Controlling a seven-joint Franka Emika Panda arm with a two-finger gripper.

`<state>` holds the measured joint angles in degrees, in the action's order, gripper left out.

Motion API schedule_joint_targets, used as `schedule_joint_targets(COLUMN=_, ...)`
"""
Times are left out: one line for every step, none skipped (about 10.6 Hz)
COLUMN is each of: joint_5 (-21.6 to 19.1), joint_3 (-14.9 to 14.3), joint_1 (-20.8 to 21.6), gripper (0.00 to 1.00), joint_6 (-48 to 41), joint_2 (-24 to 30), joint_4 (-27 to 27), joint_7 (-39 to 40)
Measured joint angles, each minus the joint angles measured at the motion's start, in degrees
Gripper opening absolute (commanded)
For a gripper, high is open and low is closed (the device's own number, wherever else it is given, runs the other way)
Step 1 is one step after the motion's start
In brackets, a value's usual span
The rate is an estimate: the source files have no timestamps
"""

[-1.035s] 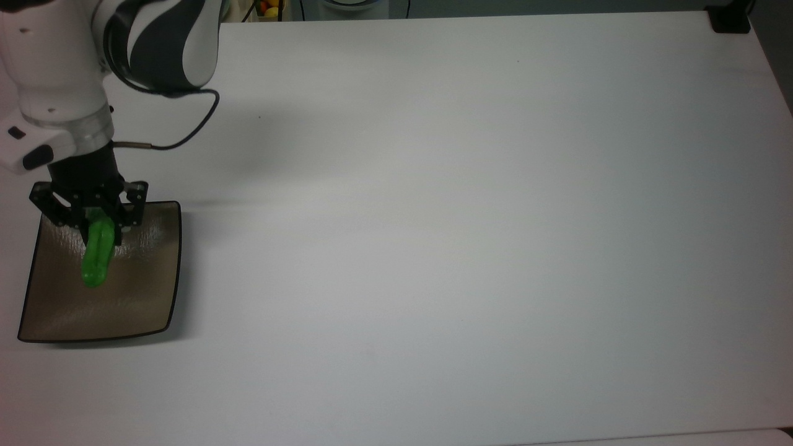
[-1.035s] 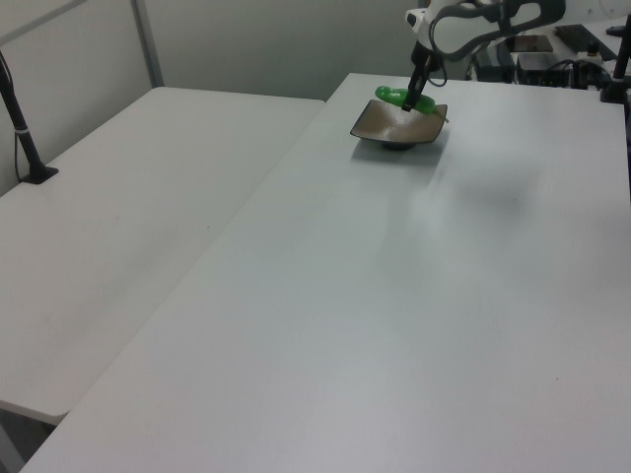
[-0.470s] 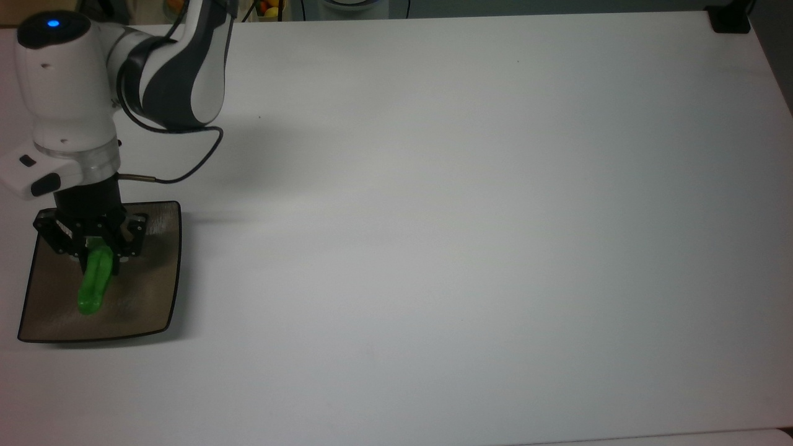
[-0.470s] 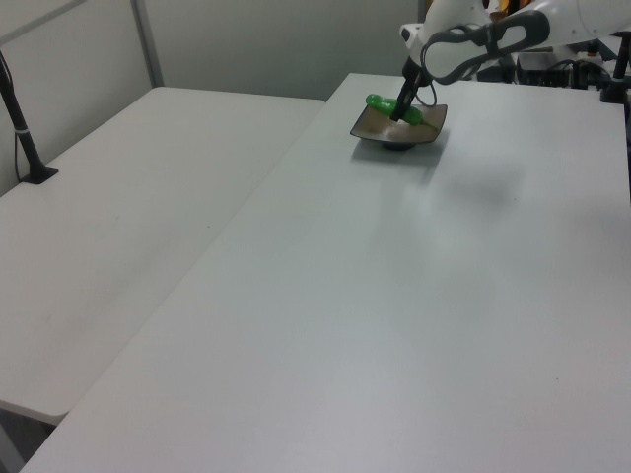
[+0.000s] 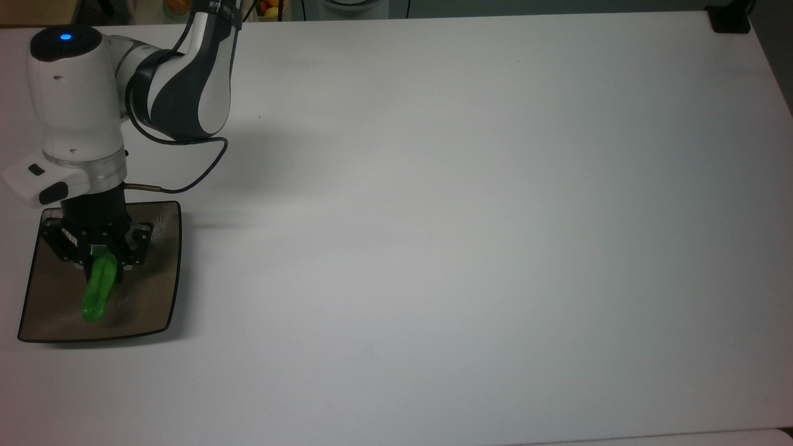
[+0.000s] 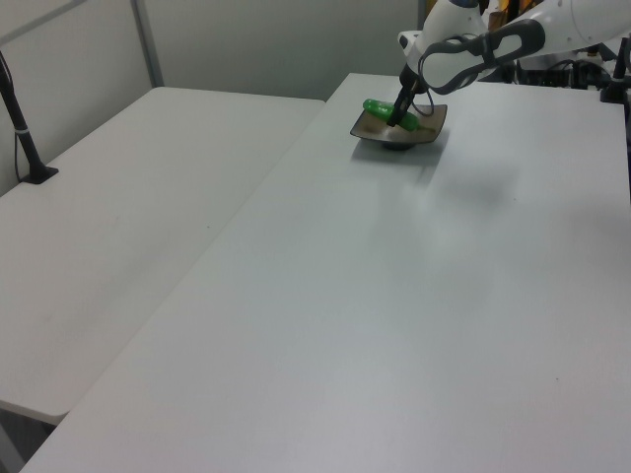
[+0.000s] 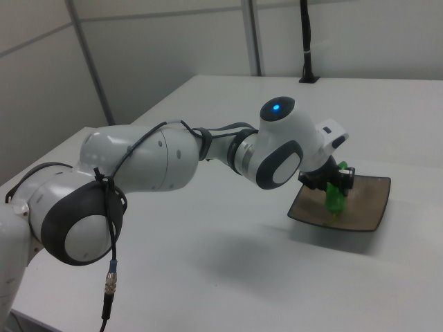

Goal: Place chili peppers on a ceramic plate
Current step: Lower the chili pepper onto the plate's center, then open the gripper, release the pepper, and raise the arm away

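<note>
Overhead, 1 white-and-grey Franka arm [image 5: 173, 87] reached down at the top view's left edge, a blue light [image 5: 65, 36] lit on its white wrist housing. No brand mark or writing on the arm, the dish or the table could be read.

The ceramic plate [image 5: 148, 303], square, shallow and taupe-brown with a thin dark rim, sat on the white table [image 5: 464, 217] near the top view's lower left corner. It held 1 bright green chili pepper [image 5: 98, 291], whose free end pointed toward the top view's bottom edge and lay low over the dish's middle; whether that end touched the glaze could not be told.

The black gripper [image 5: 99, 259] stood over the plate's far half with its 2 fingers closed narrowly on the pepper's upper end, so the pepper stuck out below the claw. In the left view the pepper [image 6: 377, 109] jutted toward the left view's left from the gripper [image 6: 396, 116] above the plate [image 6: 424, 134]. In the right view the pepper [image 7: 335, 200] hung beneath the gripper [image 7: 334, 182], over the plate [image 7: 367, 200].
</note>
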<state>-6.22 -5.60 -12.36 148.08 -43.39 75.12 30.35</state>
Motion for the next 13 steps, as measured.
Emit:
schedule_joint_targets(joint_5=0.00, joint_3=0.00, joint_1=0.00, gripper=0.51, joint_6=0.00, joint_2=0.00, joint_4=-0.01, joint_7=-0.03)
schedule_joint_targets(joint_5=0.00, joint_3=0.00, joint_1=0.00, gripper=0.62, joint_6=0.00, joint_2=-0.01, joint_4=-0.02, joint_7=-0.05)
schedule_joint_targets(joint_5=0.00, joint_3=0.02, joint_1=0.00, gripper=0.73, joint_6=0.00, joint_2=-0.03, joint_4=-0.02, joint_7=-0.06)
schedule_joint_targets(joint_5=0.00, joint_3=0.02, joint_1=0.00, gripper=0.92, joint_6=0.00, joint_2=-0.08, joint_4=-0.02, joint_7=-0.10)
schedule_joint_targets(joint_5=0.00, joint_3=0.03, joint_1=0.00, gripper=1.00, joint_6=0.00, joint_2=-0.10, joint_4=-0.02, joint_7=-0.11)
schedule_joint_targets(joint_5=0.00, joint_3=0.07, joint_1=0.01, gripper=1.00, joint_6=0.00, joint_2=-0.11, joint_4=-0.02, joint_7=-0.14)
schedule_joint_targets(joint_5=0.00, joint_3=0.10, joint_1=0.02, gripper=1.00, joint_6=0.00, joint_2=-0.11, joint_4=-0.02, joint_7=-0.15)
schedule_joint_targets(joint_5=0.00, joint_3=0.14, joint_1=0.02, gripper=1.00, joint_6=0.00, joint_2=-0.11, joint_4=-0.04, joint_7=-0.16)
schedule_joint_targets(joint_5=0.00, joint_3=0.16, joint_1=0.03, gripper=1.00, joint_6=0.00, joint_2=-0.10, joint_4=-0.20, joint_7=-0.16)
schedule_joint_targets(joint_5=0.00, joint_3=0.16, joint_1=0.05, gripper=1.00, joint_6=0.00, joint_2=0.10, joint_4=-0.57, joint_7=-0.16)
schedule_joint_targets(joint_5=0.00, joint_3=0.16, joint_1=0.07, gripper=1.00, joint_6=0.00, joint_2=0.95, joint_4=-0.68, joint_7=-0.16)
schedule_joint_targets(joint_5=0.00, joint_3=0.16, joint_1=0.10, gripper=1.00, joint_6=-0.16, joint_2=2.40, joint_4=-0.39, joint_7=-0.29)
schedule_joint_targets(joint_5=0.00, joint_3=0.19, joint_1=0.30, gripper=1.00, joint_6=-2.53, joint_2=4.42, joint_4=0.09, joint_7=-0.59)
